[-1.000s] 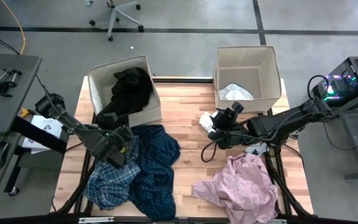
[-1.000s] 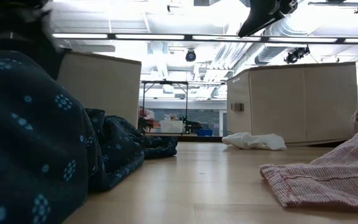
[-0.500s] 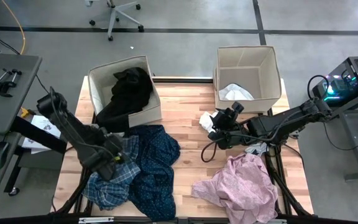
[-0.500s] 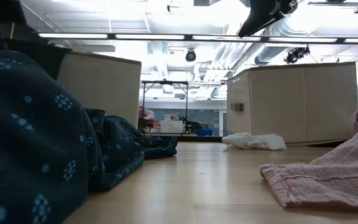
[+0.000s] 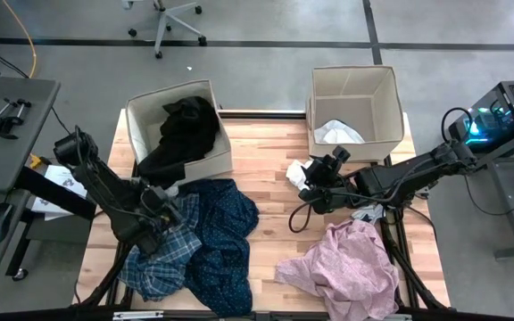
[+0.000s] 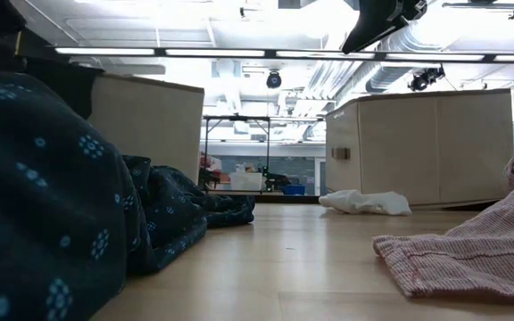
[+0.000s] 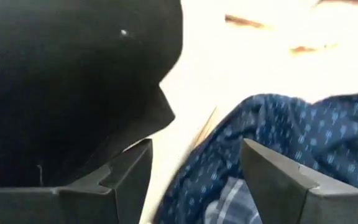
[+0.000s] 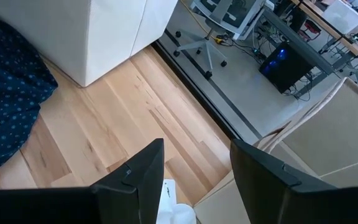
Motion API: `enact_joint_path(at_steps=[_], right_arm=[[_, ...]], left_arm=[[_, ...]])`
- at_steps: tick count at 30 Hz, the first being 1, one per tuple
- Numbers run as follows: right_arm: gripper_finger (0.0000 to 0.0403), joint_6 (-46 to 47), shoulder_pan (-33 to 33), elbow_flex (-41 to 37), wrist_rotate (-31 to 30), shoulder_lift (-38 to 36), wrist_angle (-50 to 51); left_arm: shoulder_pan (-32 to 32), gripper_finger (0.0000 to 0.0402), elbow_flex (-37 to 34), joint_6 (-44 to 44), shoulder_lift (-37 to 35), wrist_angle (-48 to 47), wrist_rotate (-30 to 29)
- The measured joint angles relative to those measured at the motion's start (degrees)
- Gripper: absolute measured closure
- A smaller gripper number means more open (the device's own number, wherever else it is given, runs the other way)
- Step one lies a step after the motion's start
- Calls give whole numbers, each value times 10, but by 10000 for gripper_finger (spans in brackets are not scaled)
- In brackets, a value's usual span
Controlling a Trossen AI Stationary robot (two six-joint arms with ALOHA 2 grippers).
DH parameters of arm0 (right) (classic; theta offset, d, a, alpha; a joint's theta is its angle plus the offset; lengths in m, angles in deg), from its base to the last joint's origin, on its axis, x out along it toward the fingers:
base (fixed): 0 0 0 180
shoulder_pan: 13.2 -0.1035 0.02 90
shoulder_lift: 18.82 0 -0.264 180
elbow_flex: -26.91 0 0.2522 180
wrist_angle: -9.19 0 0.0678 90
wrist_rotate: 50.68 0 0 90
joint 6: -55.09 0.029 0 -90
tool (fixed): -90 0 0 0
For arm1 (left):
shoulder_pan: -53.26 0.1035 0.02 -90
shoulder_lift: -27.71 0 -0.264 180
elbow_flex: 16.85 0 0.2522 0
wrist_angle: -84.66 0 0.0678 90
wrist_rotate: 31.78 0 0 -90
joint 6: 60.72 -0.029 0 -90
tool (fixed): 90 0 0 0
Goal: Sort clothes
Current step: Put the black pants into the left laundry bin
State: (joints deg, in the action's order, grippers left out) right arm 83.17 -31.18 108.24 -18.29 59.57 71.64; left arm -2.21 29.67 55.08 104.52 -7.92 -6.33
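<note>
Clothes lie spread over the counter point(image 5: 266, 147): a plaid shirt point(image 5: 157, 259) and a navy dotted shirt point(image 5: 221, 241) at the left, a pink garment point(image 5: 346, 267) at the right. A black garment point(image 5: 186, 129) fills the left box point(image 5: 175, 93), spilling over its front. The left end effector point(image 5: 163, 223) hangs open over the plaid shirt, seemingly empty. The right end effector point(image 5: 315, 178) waits open near a white sock point(image 5: 297, 171).

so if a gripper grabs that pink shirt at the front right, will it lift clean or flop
Likely flop: the pale pink garment lies crumpled in soft folds. It probably drapes and drags. Seems light, thin fabric, so a pinch may lift only one layer.
</note>
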Motion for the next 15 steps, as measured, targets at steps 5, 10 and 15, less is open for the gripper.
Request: enact_joint_path(at_steps=[5,10,15], right_arm=[[231,1,0,0,0,0,0],[231,1,0,0,0,0,0],[231,1,0,0,0,0,-1]], left_arm=[[13,176,-11,71,0,3,23],[24,190,1,69,0,11,41],[62,195,-1,69,0,12,41]])
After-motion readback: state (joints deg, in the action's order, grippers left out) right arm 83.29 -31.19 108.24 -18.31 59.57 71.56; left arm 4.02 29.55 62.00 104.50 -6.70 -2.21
